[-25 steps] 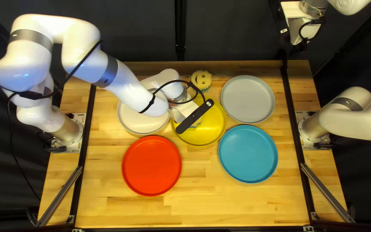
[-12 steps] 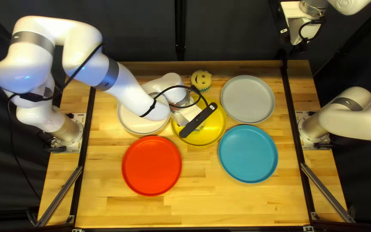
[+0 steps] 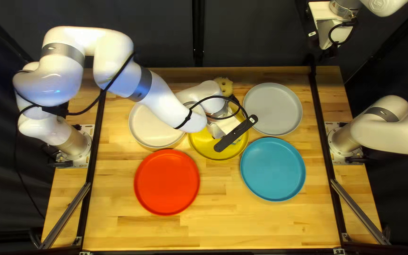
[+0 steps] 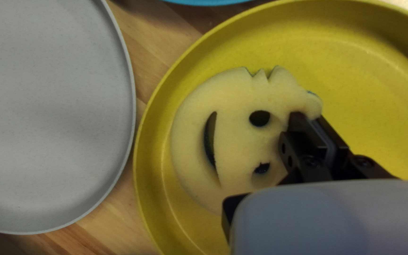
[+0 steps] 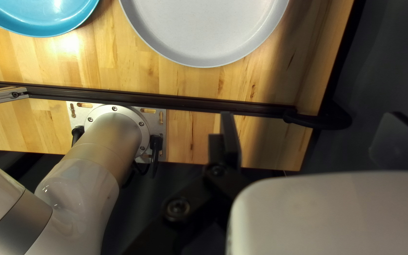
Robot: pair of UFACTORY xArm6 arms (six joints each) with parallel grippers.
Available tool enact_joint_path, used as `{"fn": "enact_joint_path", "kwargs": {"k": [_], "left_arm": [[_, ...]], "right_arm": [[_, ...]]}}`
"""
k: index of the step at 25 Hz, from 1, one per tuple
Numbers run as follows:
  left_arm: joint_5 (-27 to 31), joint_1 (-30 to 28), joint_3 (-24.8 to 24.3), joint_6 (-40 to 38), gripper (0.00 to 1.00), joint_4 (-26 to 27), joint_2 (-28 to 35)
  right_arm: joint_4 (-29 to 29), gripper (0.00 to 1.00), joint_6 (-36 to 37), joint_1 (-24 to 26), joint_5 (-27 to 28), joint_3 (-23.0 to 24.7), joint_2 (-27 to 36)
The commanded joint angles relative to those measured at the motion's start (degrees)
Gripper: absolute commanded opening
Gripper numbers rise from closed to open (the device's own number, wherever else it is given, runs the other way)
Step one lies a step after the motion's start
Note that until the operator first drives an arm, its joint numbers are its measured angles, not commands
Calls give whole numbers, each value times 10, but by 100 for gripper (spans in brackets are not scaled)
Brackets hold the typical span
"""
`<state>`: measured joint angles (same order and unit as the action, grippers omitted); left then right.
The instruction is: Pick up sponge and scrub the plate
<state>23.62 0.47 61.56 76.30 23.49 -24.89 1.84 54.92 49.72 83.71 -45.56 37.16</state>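
left arm [image 3: 164,101] arches down, hand [image 3: 225,126] pinching sponge [image 4: 232,101]

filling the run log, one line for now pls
left gripper: shut on sponge | sponge in yellow plate | right gripper: open, empty

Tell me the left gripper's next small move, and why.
I'd probably sweep the sponge across the yellow plate toward the red plate's side: the left gripper is shut on it, it sits toward the gray plate, and bare yellow surface lies beyond.
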Motion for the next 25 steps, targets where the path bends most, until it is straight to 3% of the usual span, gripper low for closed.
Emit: {"fn": "enact_joint_path", "kwargs": {"k": [1, 7, 11, 25], "left_arm": [[-12, -17, -54, -16, 0, 0, 41], [-18, -30, -128, -66, 0, -28, 108], [-20, -35, -138, -82, 0, -34, 112], [11, -17, 24, -40, 0, -31, -3]], "right_arm": [[0, 100, 0, 0, 0, 0, 0], [0, 100, 0, 0, 0, 0, 0], [0, 100, 0, 0, 0, 0, 0], [0, 100, 0, 0, 0, 0, 0]]}}
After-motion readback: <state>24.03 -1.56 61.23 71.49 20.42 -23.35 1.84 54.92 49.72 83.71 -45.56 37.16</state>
